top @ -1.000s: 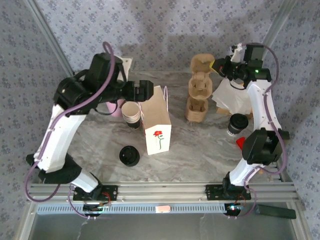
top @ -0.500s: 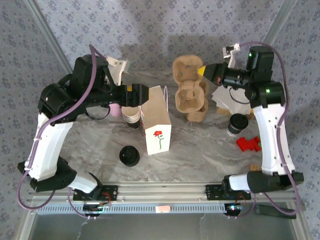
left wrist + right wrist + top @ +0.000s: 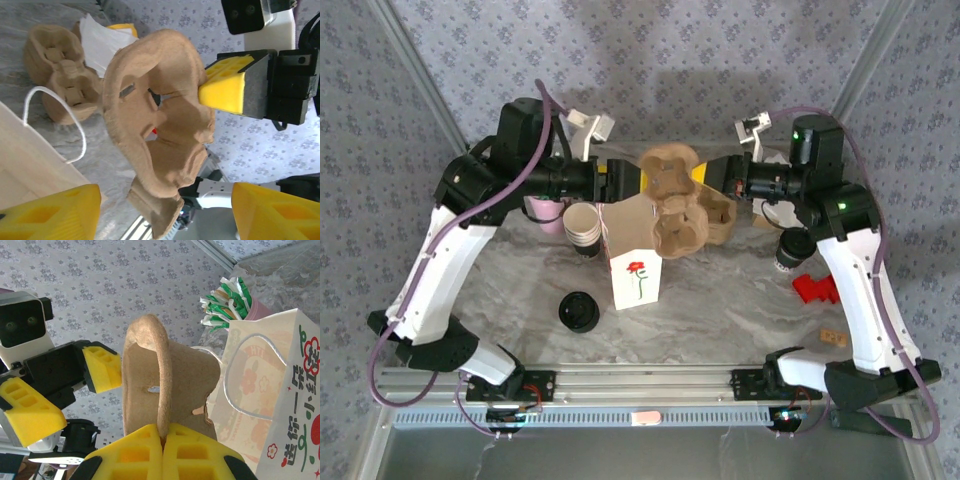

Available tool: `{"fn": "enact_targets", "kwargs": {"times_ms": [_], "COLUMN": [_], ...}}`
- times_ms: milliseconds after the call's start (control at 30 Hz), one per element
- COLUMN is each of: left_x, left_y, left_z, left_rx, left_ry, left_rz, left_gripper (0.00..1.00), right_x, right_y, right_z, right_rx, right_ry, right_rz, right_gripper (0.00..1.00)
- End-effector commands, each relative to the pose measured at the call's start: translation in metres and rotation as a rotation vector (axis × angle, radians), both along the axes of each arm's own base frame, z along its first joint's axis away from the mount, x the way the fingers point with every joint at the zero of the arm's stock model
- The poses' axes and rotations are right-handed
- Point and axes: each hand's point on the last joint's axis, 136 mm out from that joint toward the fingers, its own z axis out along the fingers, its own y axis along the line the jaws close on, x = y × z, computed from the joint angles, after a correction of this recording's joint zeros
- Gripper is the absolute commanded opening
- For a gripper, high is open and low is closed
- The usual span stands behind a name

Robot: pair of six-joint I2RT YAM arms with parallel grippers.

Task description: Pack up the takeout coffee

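Note:
The takeout coffee [image 3: 793, 246], a small pale cup with a black lid, stands on the table at the right, below my right arm. My right gripper [image 3: 713, 176] [image 3: 162, 434] is shut on the rim of a brown pulp cup carrier [image 3: 670, 200] [image 3: 150, 385] and holds it in the air above the paper bag [image 3: 635, 255]. My left gripper [image 3: 623, 180] [image 3: 165, 215] faces it from the left. Its jaws are open, and the carrier hangs just beyond the yellow fingers [image 3: 50, 215] without touching them.
A stack of lidless beige cups [image 3: 582, 228] stands left of the bag, with a loose black lid [image 3: 580, 311] in front. More carriers [image 3: 722, 215] and white napkins [image 3: 775, 205] lie behind. A pink straw holder [image 3: 546, 214] is at the left, a red object [image 3: 817, 288] at the right.
My right arm has lifted a carrier off the stack and carried it left to above the bag. My left gripper's jaws have narrowed near its edge.

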Motion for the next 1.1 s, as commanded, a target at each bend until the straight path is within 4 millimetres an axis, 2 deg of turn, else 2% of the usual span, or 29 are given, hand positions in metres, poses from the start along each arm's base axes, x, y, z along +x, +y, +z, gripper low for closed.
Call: {"fn": "enact_targets", "kwargs": {"times_ms": [0,133,267,533,933,1033,1067], "left_x": [-0.004,0.000,0.003,0.004,0.012,0.016,0.018], "left_y": [-0.010,-0.014,-0.017,-0.023,-0.016,-0.013,-0.012], "left_z": [0.015,0.012,0.015,0.017,0.019,0.019,0.019], "left_rx": [-0.081,-0.089,-0.114,-0.155,-0.168,-0.171,-0.170], "left_ry": [-0.017,-0.016,-0.019,-0.004,-0.006,-0.010,-0.016], "left_rz": [-0.058,-0.062,-0.063,-0.080,-0.029,0.000,0.016], "left_gripper": [0.67,0.64,0.56,0.32,0.04,0.00,0.00], "right_x": [-0.007,-0.006,-0.003,-0.002,0.003,0.007,0.009], "right_y": [0.002,0.002,0.003,0.002,-0.001,-0.006,-0.011], "right_z": [0.015,0.014,0.014,0.011,0.008,0.007,0.004], "right_rx": [0.037,0.046,0.058,0.058,0.058,0.046,0.027], "right_ry": [-0.039,-0.037,-0.037,-0.028,-0.001,0.022,0.049], "right_rz": [0.012,0.010,0.009,0.000,-0.031,-0.082,-0.128], "right_gripper": [0.00,0.00,0.00,0.00,0.00,0.10,0.20]}}
